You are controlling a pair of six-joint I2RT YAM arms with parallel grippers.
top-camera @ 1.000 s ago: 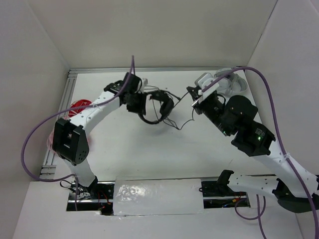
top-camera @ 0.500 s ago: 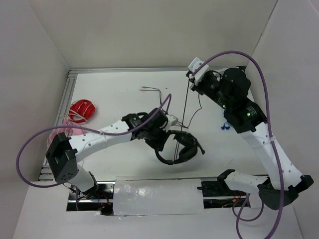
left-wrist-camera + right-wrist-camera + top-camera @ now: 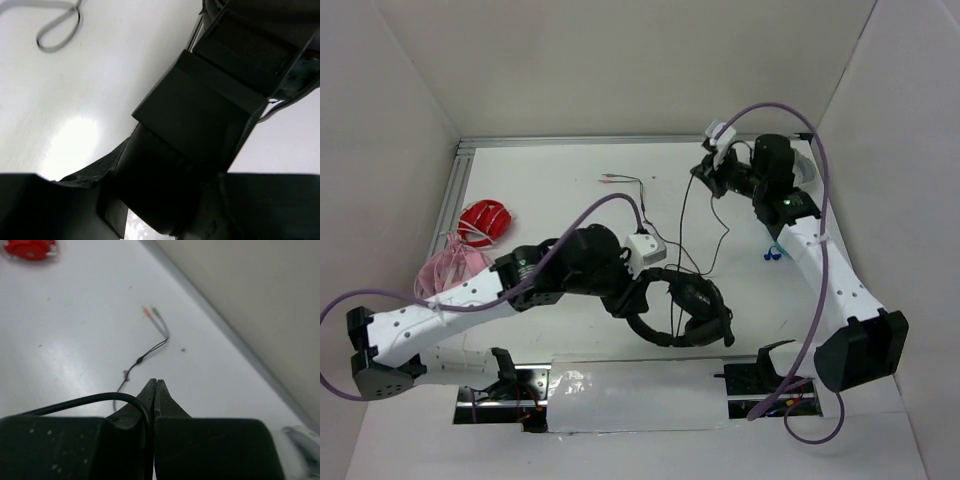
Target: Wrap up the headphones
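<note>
I see left jaws clamped on black headband of headphones point(image 3: 700, 302), near centre of tabletop point(image 3: 550, 205), close to my arm bases. Earcups sit right of jaws; whether they rest on tabletop, I cannot tell. Right jaws pressed together at far right, pinching thin black cable point(image 3: 100, 395). Cable runs in loose curves toward headphones. Coloured plugs point(image 3: 152, 311) lie far centre. Red object point(image 3: 485, 220) at left edge.

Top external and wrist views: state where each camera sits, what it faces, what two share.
Top external: overhead from behind, down on left arm and right arm.
Left wrist: faces the table past headphones in its fingers.
Right wrist: looks leftward along the back wall over shut fingers pinching the cable.
Shared: plugs, top and right wrist.
</note>
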